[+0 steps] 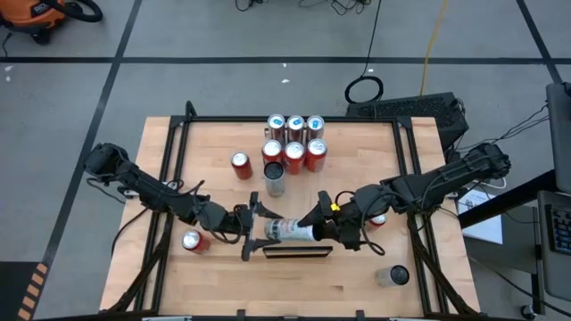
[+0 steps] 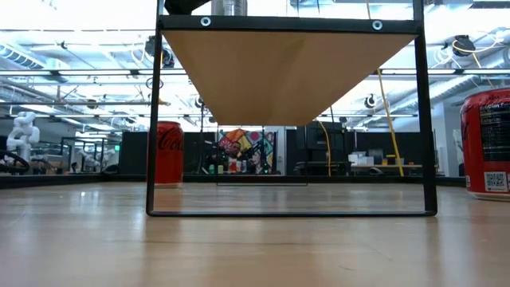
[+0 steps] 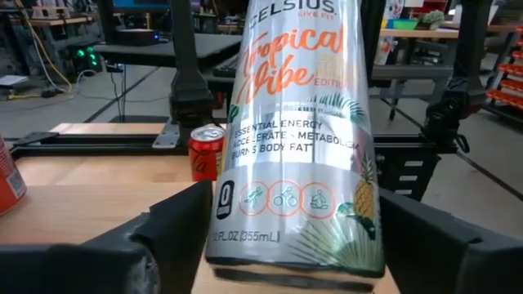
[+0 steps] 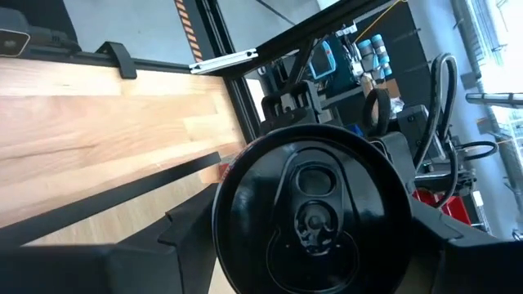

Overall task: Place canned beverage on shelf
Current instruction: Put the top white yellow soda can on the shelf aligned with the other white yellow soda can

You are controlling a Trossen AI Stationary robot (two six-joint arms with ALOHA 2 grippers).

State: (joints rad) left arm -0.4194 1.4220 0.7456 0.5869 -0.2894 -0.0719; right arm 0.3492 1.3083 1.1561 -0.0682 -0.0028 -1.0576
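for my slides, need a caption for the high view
The left gripper closes on a silver can that the right gripper holds sideways above the shelf.

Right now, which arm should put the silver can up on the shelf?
Left. The right gripper holds the silver can by its lid end, so it could probably hand it over to the left gripper. The left gripper is closing around the base end.

Silver can point(image 3: 294, 139) at my left wrist: I read "CELSIUS", "Tropical Vibe", "ESSENTIAL ENERGY", "ACCELERATE METABOLISM", "BURNS BODY FAT", "0", "12 FL OZ (355mL)".
Red can point(image 2: 169, 154) behind the shelf frame, low view: I make out white Coca-Cola script.
Red can point(image 2: 487, 143) at the right edge: a QR code, small print unreadable.
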